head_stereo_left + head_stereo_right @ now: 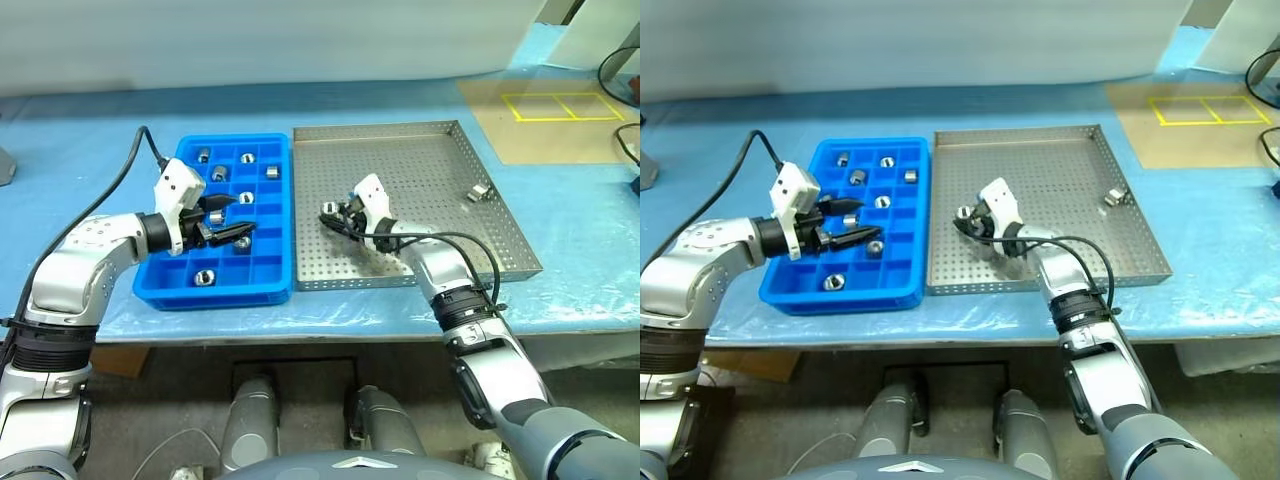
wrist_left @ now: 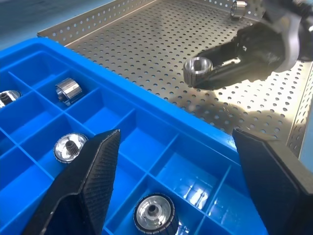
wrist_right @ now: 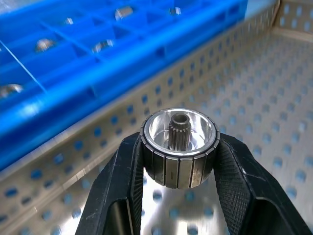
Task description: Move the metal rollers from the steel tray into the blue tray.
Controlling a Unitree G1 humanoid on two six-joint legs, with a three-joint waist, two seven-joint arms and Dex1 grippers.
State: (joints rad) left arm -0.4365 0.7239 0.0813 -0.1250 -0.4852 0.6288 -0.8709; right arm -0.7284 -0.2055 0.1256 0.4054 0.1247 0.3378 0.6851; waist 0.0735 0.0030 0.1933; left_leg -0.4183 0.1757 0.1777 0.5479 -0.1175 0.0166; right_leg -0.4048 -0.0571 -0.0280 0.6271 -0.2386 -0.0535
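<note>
My right gripper (image 1: 330, 212) is shut on one of the metal rollers (image 3: 179, 147), a ribbed silvery cylinder with a toothed hub. It holds the roller just above the steel tray (image 1: 420, 150), near that tray's left rim. Another roller (image 1: 478, 193) lies at the steel tray's right side. The blue tray (image 1: 215, 295) sits directly left of the steel tray, and several of its compartments hold rollers (image 1: 247, 157). My left gripper (image 1: 228, 218) hovers open above the blue tray's middle with nothing between its fingers.
A brown mat with a yellow taped rectangle (image 1: 560, 105) lies at the back right. Black cables (image 1: 625, 70) run along the right edge. Both trays rest on a blue-covered table, whose front edge is close below them.
</note>
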